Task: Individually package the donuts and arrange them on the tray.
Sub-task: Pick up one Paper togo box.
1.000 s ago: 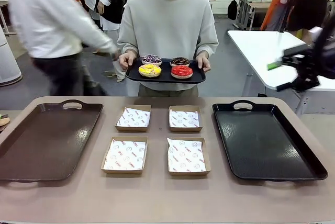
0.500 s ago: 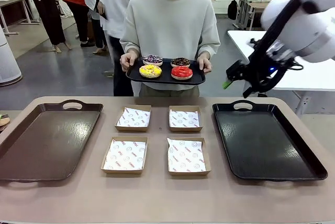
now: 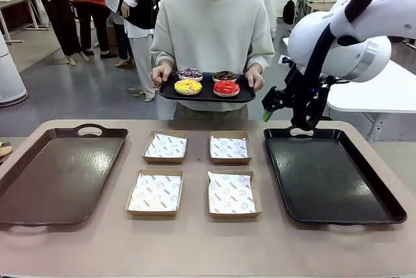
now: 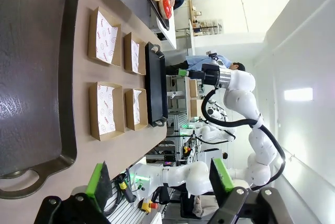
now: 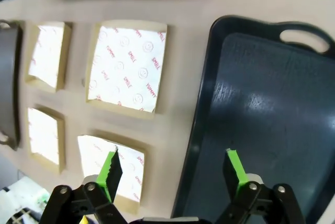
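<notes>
Now the right gripper (image 3: pixel 284 119) and the left gripper (image 4: pixel 159 177) stand wide, empty. Better approach the donuts (image 3: pixel 226 88) at twelve o'clock slowly, clear of the person's hand (image 3: pixel 254 80).

The front camera looks across the worktop (image 3: pixel 195 245) at a person (image 3: pixel 211 31) opposite. The left wrist camera, rolled sideways, skims it from one end; the right wrist camera looks down, closer. All share the paper-lined boxes (image 3: pixel 155 192) and black tray (image 3: pixel 331 174).
</notes>
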